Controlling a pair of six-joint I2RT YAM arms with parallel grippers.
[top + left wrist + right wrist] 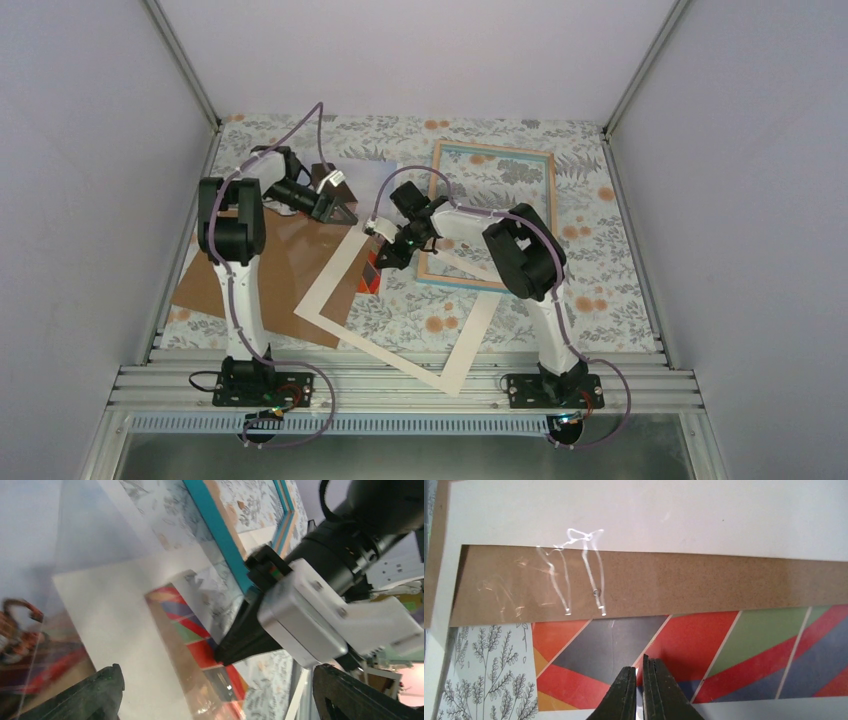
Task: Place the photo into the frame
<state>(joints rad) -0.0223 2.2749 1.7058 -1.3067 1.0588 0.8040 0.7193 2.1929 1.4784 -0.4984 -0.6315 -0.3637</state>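
The photo (370, 277), with red, grey and green balloon panels, lies flat and partly under the cream mat (330, 280). A brown strip covers part of it. My right gripper (385, 262) is shut with its tips resting on the photo (704, 650); in the right wrist view the right gripper (640, 670) sits on a red panel. The left wrist view shows that black tip (220, 656) touching the photo (192, 630). My left gripper (340, 205) hovers open to the left and behind; its fingers (95, 690) stand wide apart, holding nothing. The frame (495, 147), turquoise-rimmed, lies at the back right.
The brown backing board (260, 270) lies at the left under the mat's edge, and its strip (674, 580) carries glare as from a clear sheet. The mat (649, 510) reaches out over the table's near rail. The frame's rim (215, 525) runs just to the right of the right gripper.
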